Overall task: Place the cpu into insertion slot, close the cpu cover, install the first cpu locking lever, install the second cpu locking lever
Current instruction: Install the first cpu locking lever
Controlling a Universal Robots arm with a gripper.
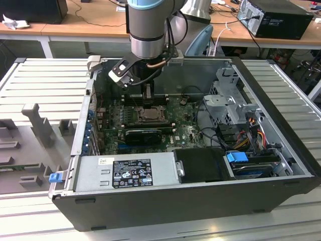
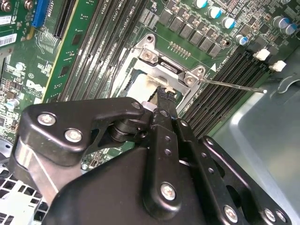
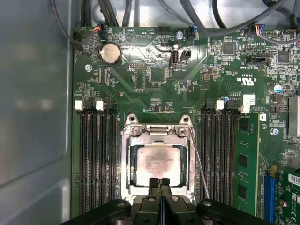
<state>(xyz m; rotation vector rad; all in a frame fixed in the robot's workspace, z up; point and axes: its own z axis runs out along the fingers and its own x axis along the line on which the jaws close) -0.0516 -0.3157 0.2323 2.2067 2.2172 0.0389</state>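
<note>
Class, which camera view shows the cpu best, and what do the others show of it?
The first wrist view: it looks straight down on the cpu, its silver top plainly visible. The exterior view shows it small and distant. In the second wrist view the gripper hides most of it.

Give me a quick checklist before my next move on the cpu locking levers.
1. Small square silver-grey cpu lying flat: ok.
2. Thin silver-grey metal cpu cover frame down over the chip: ok.
3. Black claw shut, tips at the cover's edge: ok; whether they touch it, cannot tell.
4. Thin metal locking lever rod latched: not ok, it angles away from the cover.
5. Dark cables away from the cover: ok.
</note>
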